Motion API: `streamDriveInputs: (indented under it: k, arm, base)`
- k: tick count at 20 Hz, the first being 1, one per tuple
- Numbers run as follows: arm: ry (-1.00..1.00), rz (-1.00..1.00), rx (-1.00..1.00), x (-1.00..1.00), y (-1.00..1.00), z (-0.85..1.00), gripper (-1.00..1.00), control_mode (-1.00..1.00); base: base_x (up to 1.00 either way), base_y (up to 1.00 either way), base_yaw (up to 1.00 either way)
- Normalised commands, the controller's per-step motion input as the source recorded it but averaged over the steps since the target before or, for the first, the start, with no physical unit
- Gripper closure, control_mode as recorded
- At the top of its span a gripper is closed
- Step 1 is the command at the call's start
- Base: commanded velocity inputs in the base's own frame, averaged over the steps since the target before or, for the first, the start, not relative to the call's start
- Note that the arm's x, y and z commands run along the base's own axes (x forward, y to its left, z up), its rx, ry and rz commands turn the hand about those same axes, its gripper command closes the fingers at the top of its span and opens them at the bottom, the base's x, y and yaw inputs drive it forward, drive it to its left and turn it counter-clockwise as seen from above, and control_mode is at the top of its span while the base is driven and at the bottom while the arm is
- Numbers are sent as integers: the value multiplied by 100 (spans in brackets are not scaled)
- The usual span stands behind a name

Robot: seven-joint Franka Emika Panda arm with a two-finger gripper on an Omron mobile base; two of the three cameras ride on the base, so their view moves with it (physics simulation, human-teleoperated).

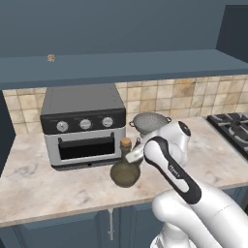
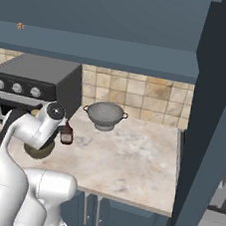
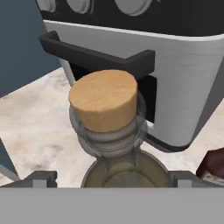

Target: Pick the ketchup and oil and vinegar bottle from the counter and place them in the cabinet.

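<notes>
Jaws spread wide, holding nothing: the gripper (image 3: 112,178) hangs right over the flask (image 1: 125,170), one dark fingertip on each side of its neck, neither touching the glass as far as I can tell.

Going by size, the cabinet (image 1: 121,63) comes first, a long blue shelf above everything, with one small round thing (image 1: 51,58) lying near its left end. Under it runs the counter (image 1: 38,186), beige marbled stone with a tan tiled backsplash (image 1: 160,94) behind and dark blue doors (image 1: 87,230) below. A toaster oven (image 1: 83,126) sits at the back, left of the middle. A stove (image 1: 231,125) takes the right end. A metal colander (image 2: 104,115) stands by the backsplash, well apart from the bottles. The flask stands just in front of the oven's right corner, upright, its cork (image 3: 104,99) nearly centred between the fingertips. The ketchup (image 2: 67,134) is smallest, just beside the flask on the colander's side.

What worries me: the neck is thin and the belly round, so a grip closing too high could catch only the cork and pull it out or tip the bottle. The ketchup is close enough that a finger coming down, or a swinging flask, could knock it over. The oven handle (image 3: 94,54) is near too, and the lift to the shelf has to clear the oven.
</notes>
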Motion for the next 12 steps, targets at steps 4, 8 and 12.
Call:
streamDriveInputs:
  k: [4, 8, 12]
  arm:
    - [-13, 11, 15, 0, -8, -5, -100, -100]
    - [-13, 11, 14, -1, -8, -9, -100, -100]
    - [-7, 11, 10, 0, -1, -22, -100, -100]
  base:
    - [0, 0, 0]
    - [0, 0, 0]
    - [0, 0, 0]
